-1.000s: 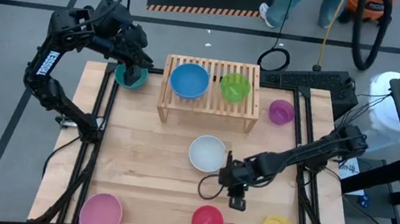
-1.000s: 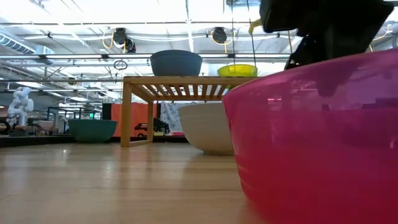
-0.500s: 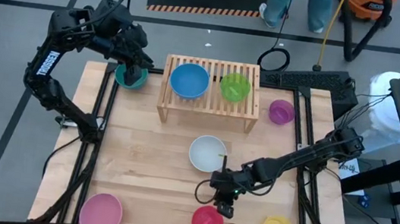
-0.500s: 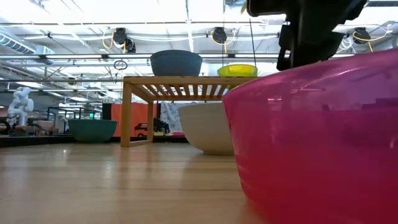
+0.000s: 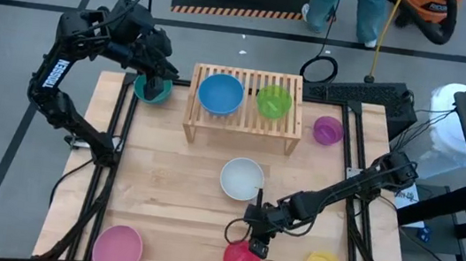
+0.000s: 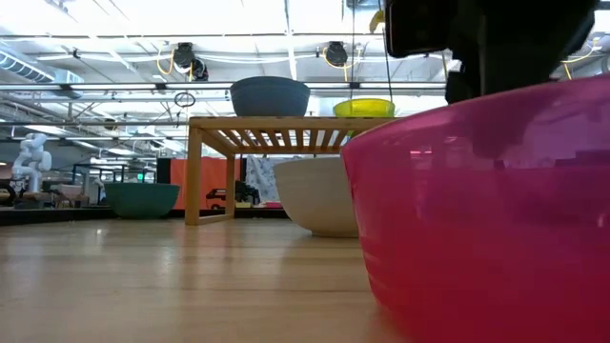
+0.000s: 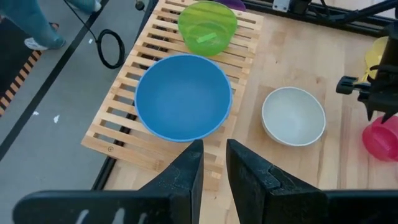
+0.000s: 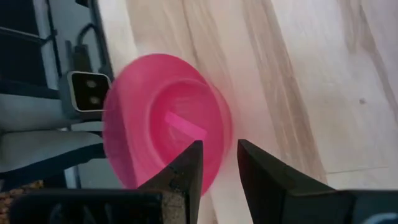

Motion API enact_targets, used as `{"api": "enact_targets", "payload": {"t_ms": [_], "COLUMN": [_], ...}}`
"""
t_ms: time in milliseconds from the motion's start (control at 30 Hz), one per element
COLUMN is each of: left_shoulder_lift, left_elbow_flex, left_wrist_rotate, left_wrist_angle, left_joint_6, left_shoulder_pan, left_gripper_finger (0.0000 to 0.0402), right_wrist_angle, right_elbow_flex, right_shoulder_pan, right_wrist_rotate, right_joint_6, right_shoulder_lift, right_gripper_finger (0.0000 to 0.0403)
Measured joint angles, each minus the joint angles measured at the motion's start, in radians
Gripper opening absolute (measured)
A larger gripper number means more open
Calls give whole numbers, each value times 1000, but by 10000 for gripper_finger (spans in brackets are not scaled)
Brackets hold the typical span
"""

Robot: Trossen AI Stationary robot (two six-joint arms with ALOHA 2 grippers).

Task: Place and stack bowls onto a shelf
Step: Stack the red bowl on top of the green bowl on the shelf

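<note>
Two bowls (image 5: pixel 221 93) on shelf (image 5: pixel 192 117); six on table (image 5: pixel 171 203).

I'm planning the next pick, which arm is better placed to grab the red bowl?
The right. Its hand hangs at the red bowl, fingers straddling its rim in the right wrist view. The left hand is far off, over the teal bowl beside the shelf.

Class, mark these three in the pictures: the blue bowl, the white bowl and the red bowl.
blue bowl (image 5: pixel 220 93), high view, middle of its inside.
white bowl (image 7: pixel 293 116), left wrist view, middle of its inside.
red bowl (image 8: pixel 165 127), right wrist view, inside floor.
</note>
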Motion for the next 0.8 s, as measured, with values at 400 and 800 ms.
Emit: {"api": "enact_targets", "payload": {"t_ms": [400,800], "left_shoulder_lift": [0,0], "left_elbow_flex": [0,0], "left_wrist_rotate": [0,0], "left_wrist_angle": [0,0], "left_joint_6": [6,6], "left_shoulder_pan": [0,0], "left_gripper_finger": [74,74], "right_wrist_angle": [66,94], "right_elbow_flex": [0,0], "right_shoulder_pan": [4,6], "right_wrist_rotate": [-1,0], "right_joint_6": [35,-16], "right_shoulder_lift": [81,103], "right_gripper_finger": [93,92]}}
